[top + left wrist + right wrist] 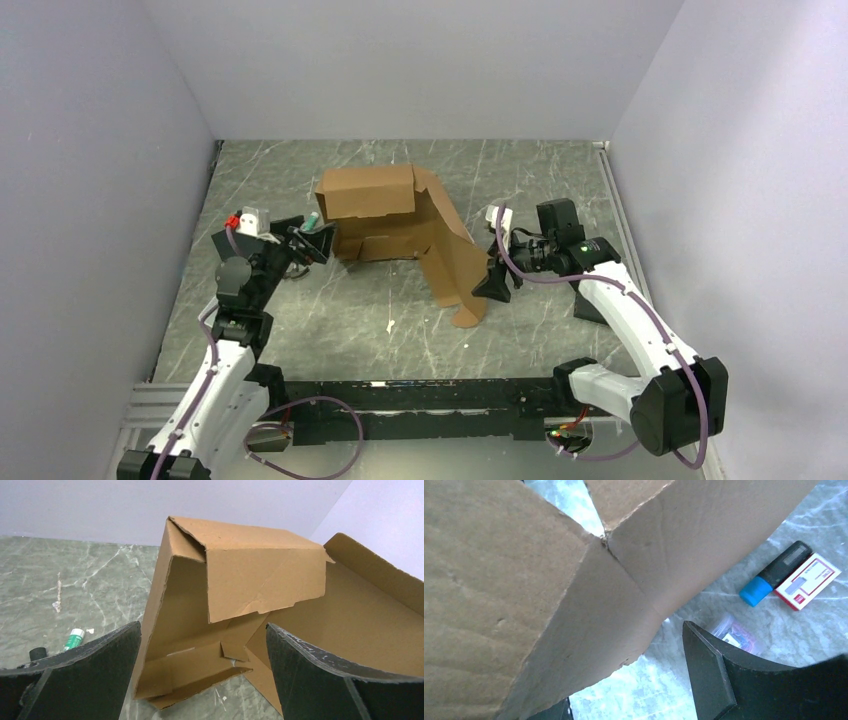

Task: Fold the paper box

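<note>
The paper box (400, 225) is brown corrugated cardboard, partly folded, standing in the middle of the table with one wall raised at the back and a long flap sloping down to the front right. My left gripper (322, 243) is open and empty at the box's left end. In the left wrist view the box (260, 575) stands ahead of the wide-apart fingers (90, 660), untouched. My right gripper (495, 280) is open beside the sloping flap's right edge. In the right wrist view the flap (574, 580) covers one finger, and the other finger (724, 680) stands apart from it.
A green-and-white tube (75, 639) lies left of the box. A blue-capped black marker (776, 572), a red-and-white card (808, 581) and a small plastic bag (734, 632) lie right of it. A black pad (590, 305) lies under the right arm. Grey walls enclose the table.
</note>
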{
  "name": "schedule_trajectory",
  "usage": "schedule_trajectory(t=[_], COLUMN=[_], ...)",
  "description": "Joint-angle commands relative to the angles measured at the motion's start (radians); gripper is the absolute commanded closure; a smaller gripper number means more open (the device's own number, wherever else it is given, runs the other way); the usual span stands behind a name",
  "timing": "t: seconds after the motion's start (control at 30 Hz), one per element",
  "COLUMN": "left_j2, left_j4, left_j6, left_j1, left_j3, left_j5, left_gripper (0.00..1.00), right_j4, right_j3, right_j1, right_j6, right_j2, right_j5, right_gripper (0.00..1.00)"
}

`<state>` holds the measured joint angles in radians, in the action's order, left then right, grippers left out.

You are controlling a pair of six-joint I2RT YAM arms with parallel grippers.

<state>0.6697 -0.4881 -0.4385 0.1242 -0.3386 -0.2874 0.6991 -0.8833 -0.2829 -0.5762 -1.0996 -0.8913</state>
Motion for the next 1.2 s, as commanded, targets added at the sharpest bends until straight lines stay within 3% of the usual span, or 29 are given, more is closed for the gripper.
schedule_trajectory(t=[0.0,0.2,0.37,0.57,0.77,0.83,1.17], left_j2=[0.000,0.029,0.052,0.022,0.001,0.000,0.005], left_j4=[-0.053,-0.142,-0.185,-0.175,-0.158,-0.154,-0.140], left_j6=[0.011,0.017,0.022,0.027,0.029,0.027,0.042], left_j1=[0.000,0.000,0.000,0.000,0.000,0.000,0.000], left_j3=[0.011,0.035,0.044,0.052,0.050,0.052,0.046], left_j5=[0.031,0.053,0.061,0.082,0.094,0.097,0.106], left_gripper=[0.01,0.01,0.01,0.01,0.01,0.01,0.01], right_j4=[-0.187,-0.368,-0.389,-0.301,-0.319,-0.331,-0.340], right_j3=[0.020,0.103,0.113,0.045,-0.021,-0.033,-0.028], right_j1=[0.002,0.002,-0.001,-0.001,-0.002,-0.003,-0.003], right_j6=[0.145,0.250,0.278,0.241,0.299,0.325,0.342], right_j2=[0.021,0.096,0.112,0.141,0.136,0.133,0.148], right_j5=[0.009,0.044,0.053,0.072,0.176,0.179,0.168], right_gripper=[0.22,0.28,0.45,0.28,0.28,0.34,0.86])
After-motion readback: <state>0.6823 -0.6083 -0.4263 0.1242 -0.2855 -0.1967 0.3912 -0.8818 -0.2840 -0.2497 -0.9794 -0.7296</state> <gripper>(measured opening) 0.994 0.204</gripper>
